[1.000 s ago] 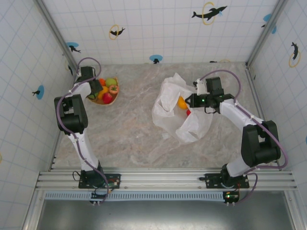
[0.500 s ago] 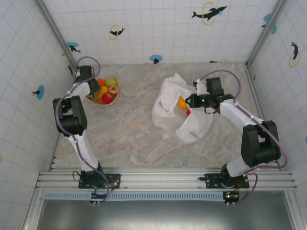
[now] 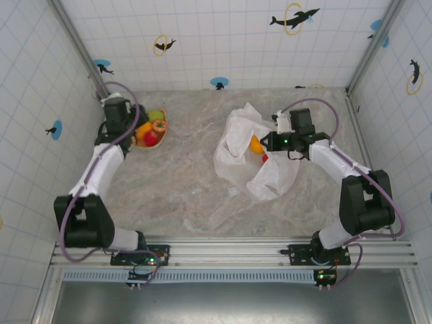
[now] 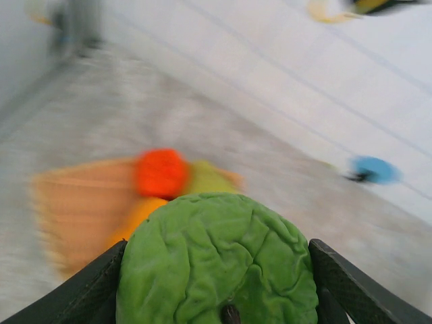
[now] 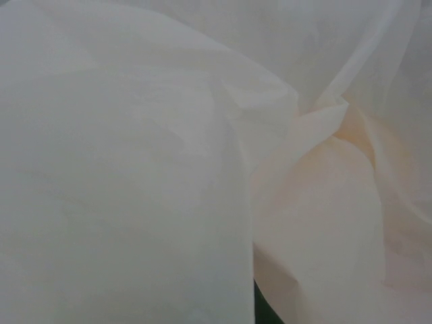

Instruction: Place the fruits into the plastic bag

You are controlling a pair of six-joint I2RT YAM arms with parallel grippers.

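My left gripper (image 4: 219,273) is shut on a wrinkled green fruit (image 4: 216,256), which sits between both fingers. In the top view this gripper (image 3: 127,131) hangs at the left edge of the orange-tan tray (image 3: 162,137). The tray holds a green fruit (image 3: 156,115), a red one (image 3: 151,138) and an orange-yellow one (image 3: 143,127). The plastic bag (image 3: 251,165) lies crumpled at centre right, with an orange fruit (image 3: 256,144) and a red fruit (image 3: 264,158) in its mouth. My right gripper (image 3: 268,142) holds the bag's raised rim, its fingers hidden by plastic (image 5: 135,169).
Tiled walls close in the marble table (image 3: 182,182) on the left, right and far sides. A metal rail (image 3: 223,251) with both arm bases runs along the near edge. Open table lies between the tray and the bag.
The left arm has swung its elbow down toward the near edge, with the gripper staying by the tray's left side. The right arm and the bag have not moved.
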